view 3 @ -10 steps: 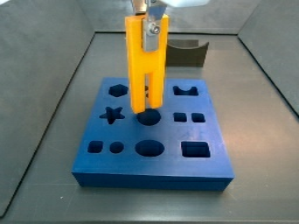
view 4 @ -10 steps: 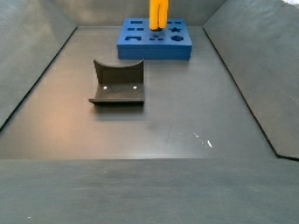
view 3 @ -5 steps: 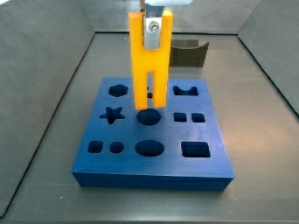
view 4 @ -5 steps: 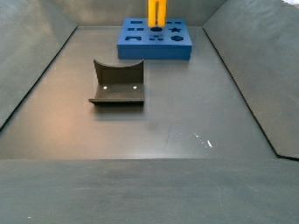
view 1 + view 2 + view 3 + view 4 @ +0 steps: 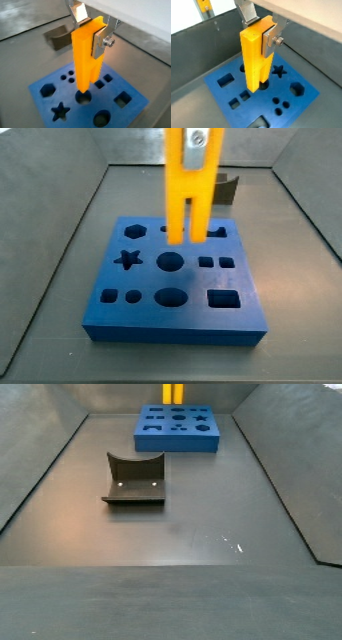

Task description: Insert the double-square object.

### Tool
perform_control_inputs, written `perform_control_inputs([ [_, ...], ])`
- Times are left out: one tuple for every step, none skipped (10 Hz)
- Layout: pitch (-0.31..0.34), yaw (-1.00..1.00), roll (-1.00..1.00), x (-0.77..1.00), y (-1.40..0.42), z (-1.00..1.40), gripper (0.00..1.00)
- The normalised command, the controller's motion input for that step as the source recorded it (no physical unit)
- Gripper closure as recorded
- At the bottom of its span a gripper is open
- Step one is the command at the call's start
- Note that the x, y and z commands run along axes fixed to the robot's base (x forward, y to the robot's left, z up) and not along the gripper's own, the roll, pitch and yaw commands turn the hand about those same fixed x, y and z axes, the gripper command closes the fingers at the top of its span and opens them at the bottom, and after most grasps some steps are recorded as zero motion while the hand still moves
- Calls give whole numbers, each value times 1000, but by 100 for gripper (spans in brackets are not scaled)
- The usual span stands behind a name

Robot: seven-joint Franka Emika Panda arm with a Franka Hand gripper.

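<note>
The double-square object (image 5: 190, 198) is a long yellow-orange forked bar. It hangs upright with its two prongs down, a little above the blue block (image 5: 174, 333). My gripper (image 5: 197, 142) is shut on the bar's upper end. In both wrist views the silver fingers (image 5: 100, 42) (image 5: 271, 37) clamp the bar (image 5: 87, 60) (image 5: 256, 60) from both sides. The prong tips hover over the block (image 5: 65, 94) (image 5: 258, 105) near its round hole. In a side view only the bar's lower end (image 5: 175, 392) shows above the block (image 5: 154, 444).
The blue block has several shaped holes: star, hexagon, round and square ones. The dark fixture stands on the floor behind the block (image 5: 225, 188), apart from it (image 5: 134, 479), and shows in a wrist view (image 5: 57, 37). Grey walls enclose the floor.
The gripper has lifted the bar higher and carried it a little toward the block's right side. The prong tips now stand farther above the block.
</note>
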Motion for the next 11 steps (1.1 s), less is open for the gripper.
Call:
perform_control_inputs([
  [0,-760,-110,349,-14,86,100],
  [0,-711,-71,397,-23,3,100],
  [0,-611,-17,497,-40,0,100],
  [0,-511,0,589,-80,-120,100],
  [0,-446,0,637,-94,-146,100],
  [59,-283,13,491,-117,-80,100],
  [54,-74,39,303,-129,-134,100],
  [36,0,63,357,-137,-300,100],
  [51,3,89,471,-91,-417,100],
  [49,34,60,374,0,-497,100],
  [61,69,40,154,0,-443,100],
])
